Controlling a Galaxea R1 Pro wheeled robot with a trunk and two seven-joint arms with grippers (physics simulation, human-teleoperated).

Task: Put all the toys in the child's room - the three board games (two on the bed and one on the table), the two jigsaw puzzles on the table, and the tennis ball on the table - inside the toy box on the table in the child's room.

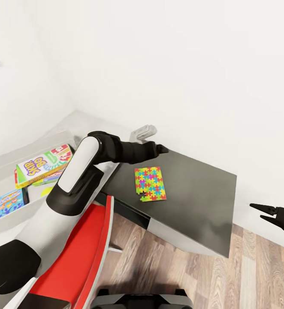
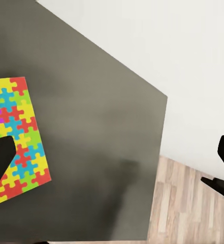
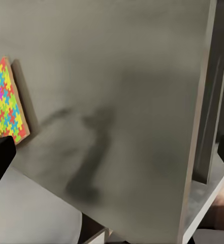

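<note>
So the jigsaw puzzle (image 1: pixel 150 183) lies flat on the dark tabletop (image 1: pixel 193 193), long axis running away from the robot, just below and near the left tool (image 1: pixel 161 149). That tool looks released in its wrist view. Right tool (image 1: pixel 262 212) hangs released, well apart. Head view also shows the toy box (image 1: pixel 4 163) holding board games (image 1: pixel 43 165).

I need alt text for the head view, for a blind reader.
A jigsaw puzzle lies flat on the dark grey side table, the robot's left arm reaching above it. At left, the toy box holds game boxes; the open right gripper is at right.
</note>
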